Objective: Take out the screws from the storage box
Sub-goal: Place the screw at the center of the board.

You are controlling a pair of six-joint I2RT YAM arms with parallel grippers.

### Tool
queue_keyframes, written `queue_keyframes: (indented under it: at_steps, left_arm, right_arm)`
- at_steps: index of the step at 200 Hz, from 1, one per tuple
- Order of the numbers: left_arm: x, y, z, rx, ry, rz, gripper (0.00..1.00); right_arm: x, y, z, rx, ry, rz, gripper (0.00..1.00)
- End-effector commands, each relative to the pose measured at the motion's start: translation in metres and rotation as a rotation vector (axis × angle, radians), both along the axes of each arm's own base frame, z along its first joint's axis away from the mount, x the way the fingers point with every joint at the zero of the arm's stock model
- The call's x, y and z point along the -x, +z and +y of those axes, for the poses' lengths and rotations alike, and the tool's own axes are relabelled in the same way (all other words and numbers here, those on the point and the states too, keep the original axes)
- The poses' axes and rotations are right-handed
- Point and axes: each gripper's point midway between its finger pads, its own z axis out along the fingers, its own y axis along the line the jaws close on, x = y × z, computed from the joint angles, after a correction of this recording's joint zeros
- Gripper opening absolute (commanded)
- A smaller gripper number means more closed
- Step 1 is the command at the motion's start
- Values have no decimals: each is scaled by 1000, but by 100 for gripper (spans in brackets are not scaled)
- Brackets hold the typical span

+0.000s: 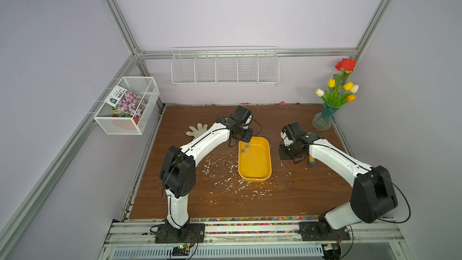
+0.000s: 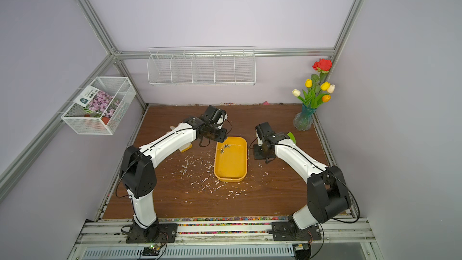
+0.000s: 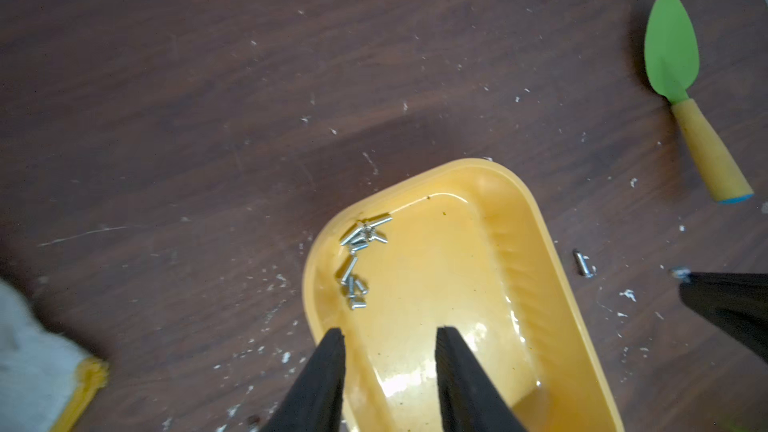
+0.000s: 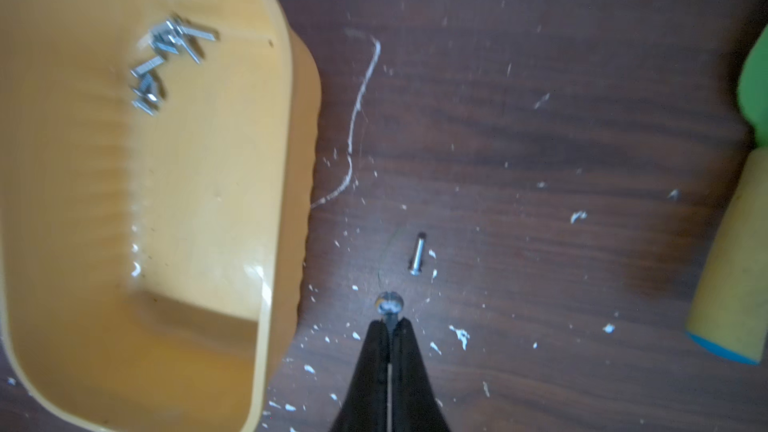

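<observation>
My left hand [image 3: 390, 332] hovers over the far left corner of the storage box [image 3: 449, 284], fingers [image 3: 328, 367] spread with nothing between them, aimed at the screws [image 3: 363, 234] heaped against the wall there. To the right of the box my right hand [image 4: 390, 324] hangs low over the table [image 1: 300, 196], pressed together on a single screw [image 4: 389, 302] whose round head pokes out in front, and a loose screw [image 4: 417, 254] lies on the wood just beside it. So I judge I am in the middle of ferrying them out one at a time, with most yet to come. Next, I think, the right hand must part close to the wood so its screw does not bounce or roll, while the left must come down on the heap and pinch one piece out of a tangle; they are tiny, they sit on slick plastic tight to the wall, so the aim has to be fine. The table is dark wood grain: a white glove [image 1: 197, 130] at its far left, white flecks [image 4: 460, 333] scattered around the box, a green trowel [image 3: 671, 51] with a yellow handle at the right. On the left wall hangs a mesh basket [image 1: 117, 127] holding a seed packet [image 1: 128, 102], on the back wall a wire rack [image 1: 226, 71], and in the right far corner a vase [image 1: 323, 118] of flowers [image 1: 337, 88] against lilac walls [image 1: 250, 8]
</observation>
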Motion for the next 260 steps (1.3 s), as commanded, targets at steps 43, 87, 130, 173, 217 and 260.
queue_keyframes:
  at_steps: [43,87,130,173,217,260]
  left_arm:
    - [32,-49,-21,-77,-152,108,36]
    - [28,-72,-10,-190,-86,142,37]
    - [30,-92,-3,-235,-3,171,37]
    - [27,-106,-9,-262,-5,185,36]
    - [25,-113,-5,-301,21,187,35]
    - [22,-106,0,-327,43,145,29]
  right_arm:
    - [23,-51,-5,21,-13,122,0]
    - [24,-62,-5,29,-24,143,0]
    - [24,-66,-2,15,-16,153,9]
    - [26,-67,-2,12,-7,162,20]
    - [26,-61,-3,11,-10,138,20]
    - [20,-52,1,-10,-8,106,19]
